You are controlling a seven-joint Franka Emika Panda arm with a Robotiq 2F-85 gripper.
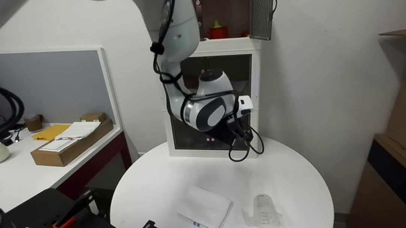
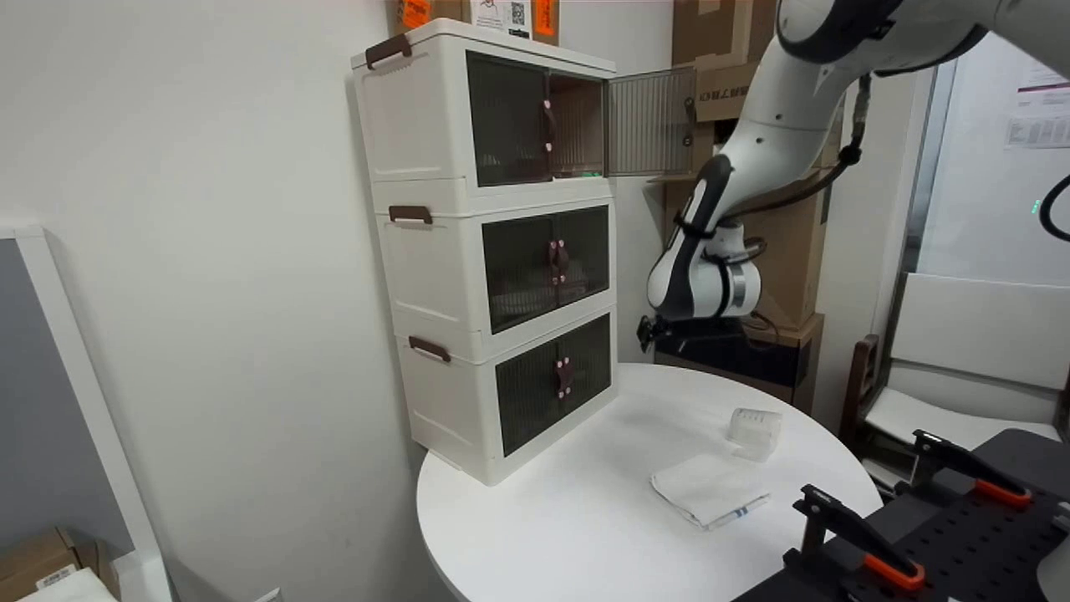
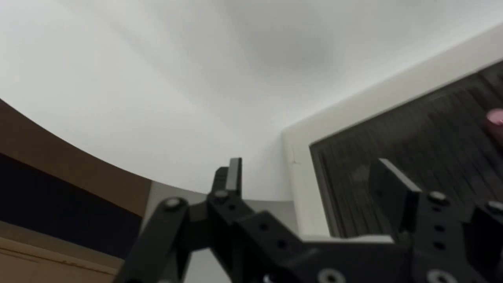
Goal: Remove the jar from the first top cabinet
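Observation:
The jar [image 1: 265, 211] is whitish see-through with markings on its wall. It is on the round white table, and also shows in an exterior view [image 2: 755, 435]; I cannot tell whether it is upright or on its side. The first top cabinet [image 2: 411, 121] is the uppermost unit of the white stack; its smoky right door [image 2: 652, 121] stands open, and the left door looks shut. My gripper [image 3: 312, 173] is open and empty. In an exterior view the gripper [image 2: 649, 332] hangs in front of the lower units, above the table and apart from the jar. The jar is out of the wrist view.
A folded white cloth [image 1: 204, 208] lies beside the jar on the table [image 1: 151, 195]. A red item [image 1: 219, 33] with a green top is inside the top cabinet. The lowest unit's dark door [image 3: 393, 149] is close to my fingers. A black board with clamps [image 2: 961, 535] stands beside the table.

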